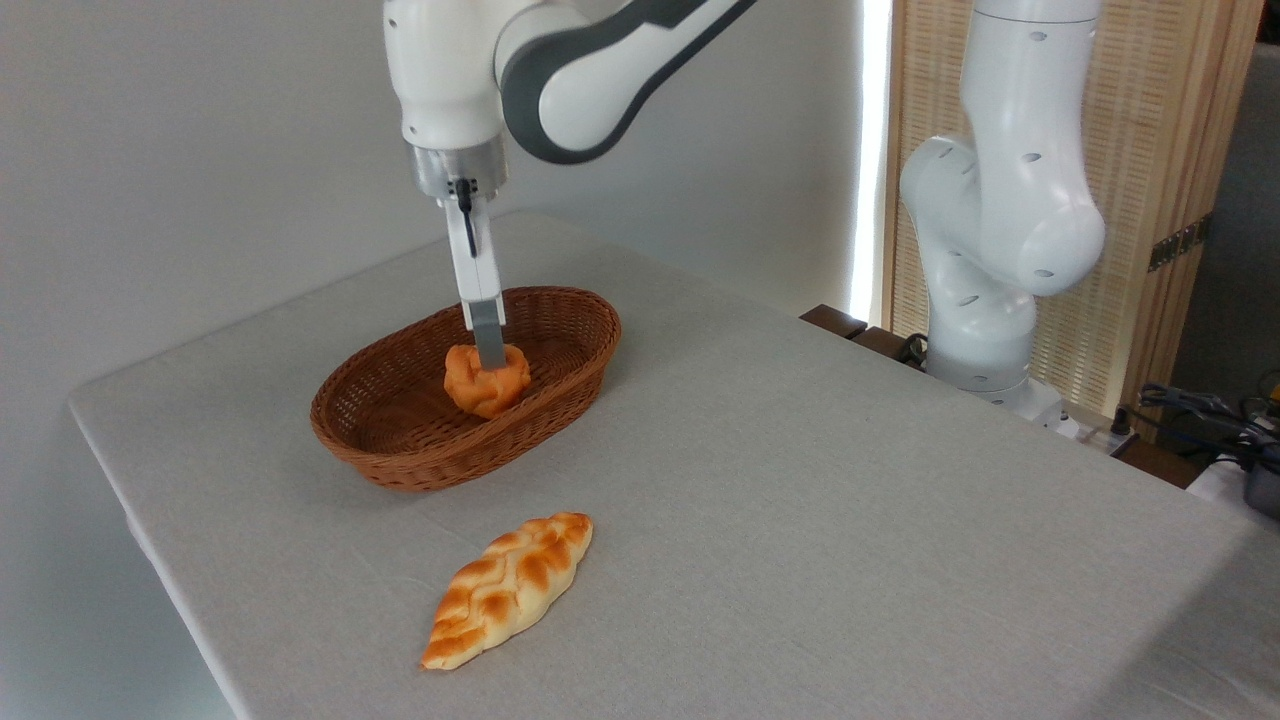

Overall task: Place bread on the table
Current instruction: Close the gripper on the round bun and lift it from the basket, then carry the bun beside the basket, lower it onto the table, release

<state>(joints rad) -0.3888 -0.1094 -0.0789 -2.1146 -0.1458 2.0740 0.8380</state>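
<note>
We see the gripper (489, 362) reaching down into the basket (400, 450) on the table (800, 480), its fingers clasped on the bun (470, 385), with the loaf (508, 588) lying nearby.

A: Arm status?
B: Base column stands at frame right. Upper links cross the top edge toward upper left, and the wrist points straight down.
A: Gripper?
B: The gripper (489, 362) hangs vertical, left of frame centre. Only one finger (487, 335) is visible from this side, a white link with a grey tip. The second finger is hidden behind it, so jaw width is unreadable.
</note>
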